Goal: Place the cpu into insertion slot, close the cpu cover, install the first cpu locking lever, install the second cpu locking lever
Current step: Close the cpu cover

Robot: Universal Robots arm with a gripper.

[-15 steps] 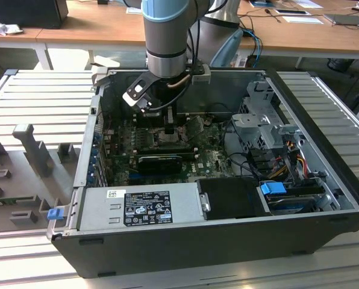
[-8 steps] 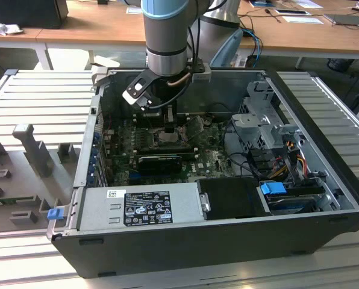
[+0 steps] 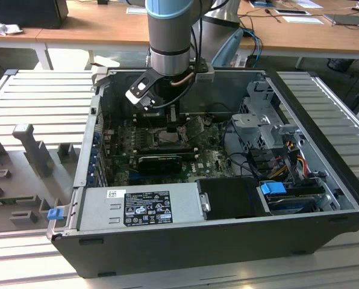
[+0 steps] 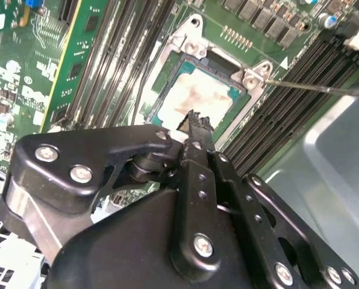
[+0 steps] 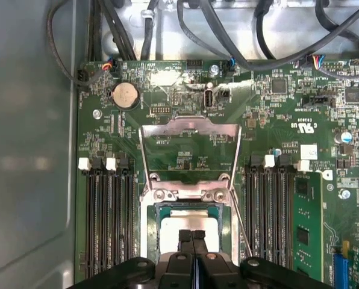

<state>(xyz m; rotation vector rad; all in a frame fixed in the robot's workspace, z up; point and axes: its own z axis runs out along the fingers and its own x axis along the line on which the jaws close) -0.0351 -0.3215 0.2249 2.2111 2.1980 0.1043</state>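
Note:
The cpu [image 4: 194, 93] lies flat in the insertion slot [image 4: 167, 78], its pale face smeared; it appears as cpu [image 5: 188, 218] inside the slot's metal rim [image 5: 147, 226] in the first wrist view. My gripper [image 4: 194, 120] is shut, its serrated tips pressed together just above the chip's near edge, with nothing seen between them; the same gripper [image 5: 191, 233] shows in the first wrist view. The cpu cover [image 5: 188, 124] stands open, swung back from its hinge beyond the slot. A thin locking lever [image 4: 318, 88] sticks out, unlatched, beside the socket. In the exterior view the gripper [image 3: 169, 123] hangs inside the case.
Black memory slots [image 5: 107, 223] flank the socket on both sides. The grey power supply box [image 3: 140, 206] sits at the case's near wall, with a drive cage [image 3: 264, 123] and cables at the exterior view's right. Grey case walls enclose the board.

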